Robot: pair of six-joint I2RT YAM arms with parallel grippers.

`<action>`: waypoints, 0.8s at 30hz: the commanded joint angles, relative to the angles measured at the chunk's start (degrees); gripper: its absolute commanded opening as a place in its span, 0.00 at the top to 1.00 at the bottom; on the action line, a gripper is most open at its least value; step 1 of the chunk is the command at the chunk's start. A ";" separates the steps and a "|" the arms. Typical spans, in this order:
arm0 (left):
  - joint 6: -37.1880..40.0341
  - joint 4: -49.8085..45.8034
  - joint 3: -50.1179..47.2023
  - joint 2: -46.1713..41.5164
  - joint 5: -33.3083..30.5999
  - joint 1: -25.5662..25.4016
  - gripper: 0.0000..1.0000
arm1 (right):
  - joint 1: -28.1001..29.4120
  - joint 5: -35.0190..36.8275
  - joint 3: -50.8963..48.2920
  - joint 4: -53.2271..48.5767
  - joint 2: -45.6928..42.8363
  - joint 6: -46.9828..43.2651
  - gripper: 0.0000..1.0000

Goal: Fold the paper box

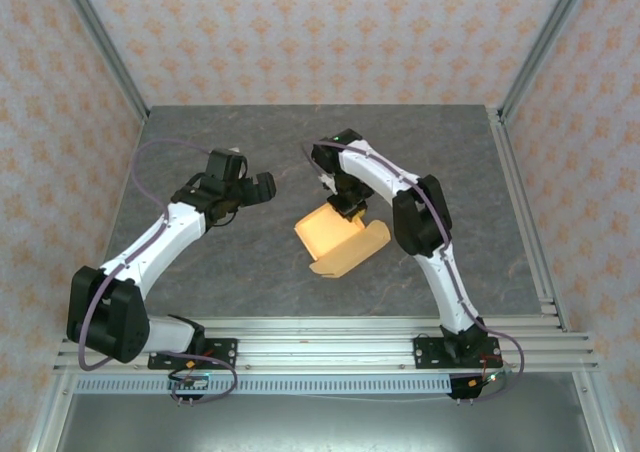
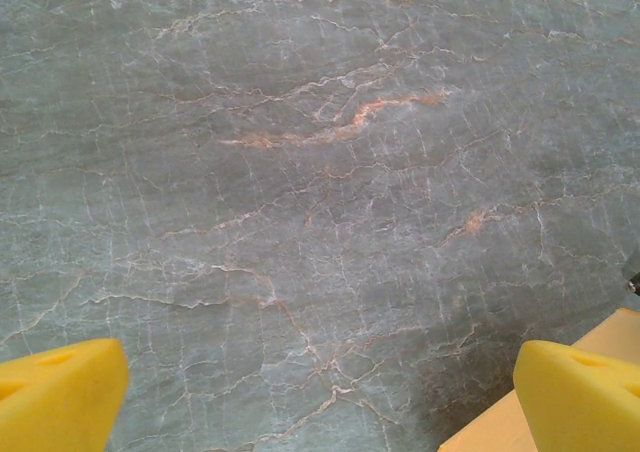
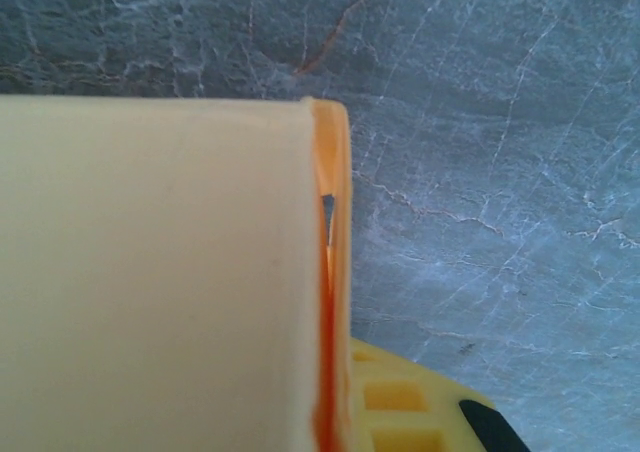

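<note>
The paper box lay near the centre of the grey veined table, between the two arms and closer to the right one. It was partly formed: one tan panel stood raised at the far side, and a rounded flap lay flat toward the near right. The right gripper was positioned at the far edge of the box, with its jaws brought together on the thin card. In the right wrist view, a pale card wall with an orange edge ran alongside the yellow finger. The left gripper was positioned to the left of the box, apart from it and holding nothing. Its yellow fingertips were spread wide above bare table, and a corner of the card lay beside the right-hand one.
</note>
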 commanded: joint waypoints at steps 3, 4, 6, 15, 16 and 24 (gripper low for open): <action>0.76 0.48 1.70 1.23 1.02 0.56 0.01 | -0.14 5.03 4.68 -5.91 3.25 -0.67 0.82; 0.67 0.60 1.70 1.36 1.13 0.52 0.01 | -0.15 4.89 5.20 -6.03 3.74 -0.63 0.77; 0.67 0.71 1.67 1.62 1.10 0.57 0.01 | -0.15 4.73 6.24 -6.24 4.45 -0.65 0.65; 0.65 1.33 2.12 3.23 1.82 0.56 0.01 | -0.85 5.05 10.79 -7.04 6.77 -0.85 0.51; 0.67 1.41 2.12 3.45 1.88 0.57 0.01 | -0.99 5.03 11.33 -7.12 6.94 -0.83 0.50; 0.84 1.45 2.56 4.75 1.73 0.56 0.01 | -1.03 3.60 23.30 -8.39 6.86 -0.41 0.33</action>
